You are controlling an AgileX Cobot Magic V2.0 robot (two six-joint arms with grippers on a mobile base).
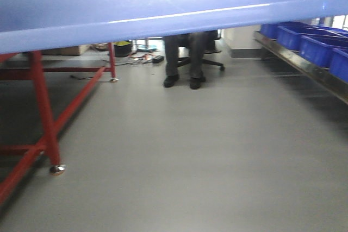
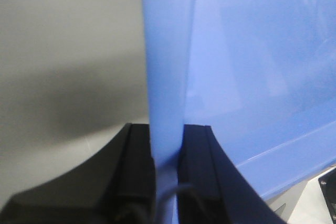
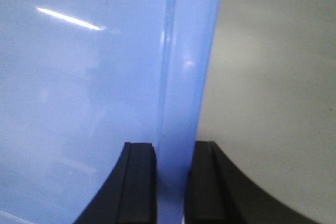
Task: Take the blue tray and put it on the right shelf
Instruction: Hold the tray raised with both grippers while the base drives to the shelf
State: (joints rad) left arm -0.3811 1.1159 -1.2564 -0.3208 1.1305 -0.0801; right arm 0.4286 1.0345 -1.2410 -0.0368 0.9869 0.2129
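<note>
While the blue tray [image 1: 163, 14] blocks the top, bins [image 1: 315, 47] line the right shelf [image 1: 304, 68]

Probably a lab or workshop: smooth grey floor [image 1: 179, 156], a red-framed table [image 1: 46, 115], a steel shelf [image 1: 302, 67] holding blue bins [image 1: 315, 48], loose cables [image 1: 142, 60], and someone [image 1: 184, 52] seated on an office chair [image 1: 213, 64].

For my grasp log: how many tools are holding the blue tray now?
2. The left tool clamps one rim of the blue tray; the right tool clamps a rim too.
</note>
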